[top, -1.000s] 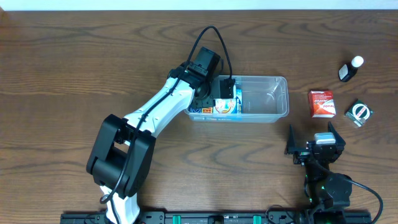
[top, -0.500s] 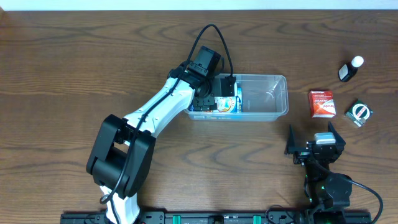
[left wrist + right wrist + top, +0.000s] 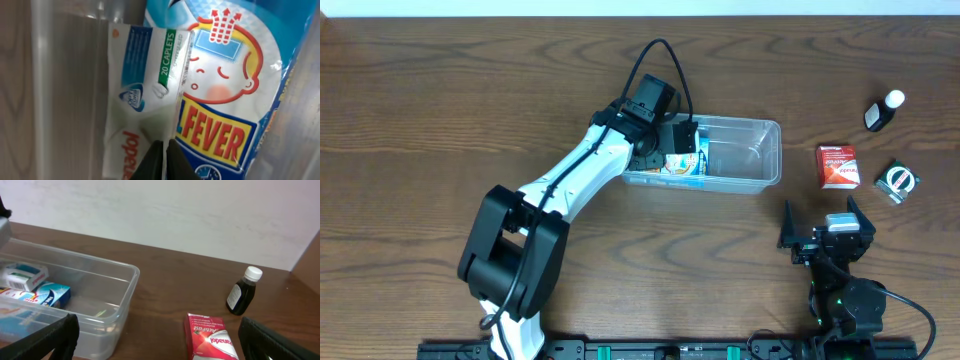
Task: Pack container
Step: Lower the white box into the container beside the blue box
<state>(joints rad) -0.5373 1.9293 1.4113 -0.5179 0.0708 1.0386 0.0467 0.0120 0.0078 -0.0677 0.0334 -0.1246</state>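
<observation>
Jaws of the right gripper (image 3: 821, 225) stand spread wide at the near edge of the brown wooden table (image 3: 440, 100), empty, hovering over bare wood with nothing between them. Just beyond it we see a small red cardboard box (image 3: 838, 166) lying flat, white lettering on its top face. To the right of that box lies a square green box with a round white logo (image 3: 897, 180); from above we cannot quite tell what is in it. Further back stands a small dark bottle (image 3: 883, 110) with a white cap, well apart from the other two.

Left of the red box, near the middle of the table, sits the clear plastic rectangular container (image 3: 778, 155) with rounded corners and a rim, its long side running left to right. Its right half is bare, and its left end holds small boxes. There we see a blue box (image 3: 225, 90) printed with a cartoon face and yellow-banded red letters, and pressed against it a white carton (image 3: 135, 100) marked as caplets.

The white left arm (image 3: 570, 175) reaches across from the near left, and the left gripper (image 3: 163, 157) hangs inside the container's left end. Its black fingertips are pinched together, grasping nothing, right over the seam where those two boxes meet.
</observation>
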